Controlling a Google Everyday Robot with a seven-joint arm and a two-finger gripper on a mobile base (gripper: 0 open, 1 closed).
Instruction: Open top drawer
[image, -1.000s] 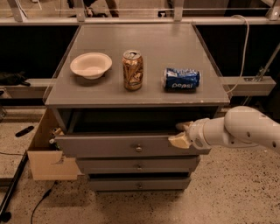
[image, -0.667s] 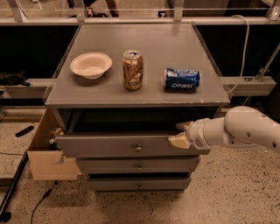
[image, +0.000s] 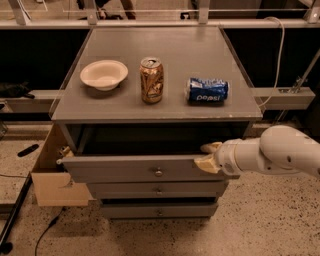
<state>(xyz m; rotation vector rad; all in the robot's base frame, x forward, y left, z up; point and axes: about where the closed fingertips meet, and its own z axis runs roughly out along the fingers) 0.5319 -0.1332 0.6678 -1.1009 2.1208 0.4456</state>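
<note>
The top drawer (image: 125, 170) is a wide grey front with a small round metal knob (image: 158, 172) at its centre. It stands pulled out a little from the grey cabinet (image: 70, 115), leaving a dark gap under the cabinet top. My gripper (image: 207, 156) is at the right end of the drawer's upper edge. One tan finger (image: 211, 147) sits behind the front panel and the other lies on its face, so the gripper is shut on the panel's rim. My white arm (image: 280, 152) reaches in from the right.
On the cabinet top stand a white bowl (image: 103, 74), an upright brown can (image: 151, 80) and a blue Pepsi can (image: 208, 90) lying on its side. Two narrower drawers (image: 158, 190) sit below. A cardboard box (image: 52, 175) is beside the cabinet's left side.
</note>
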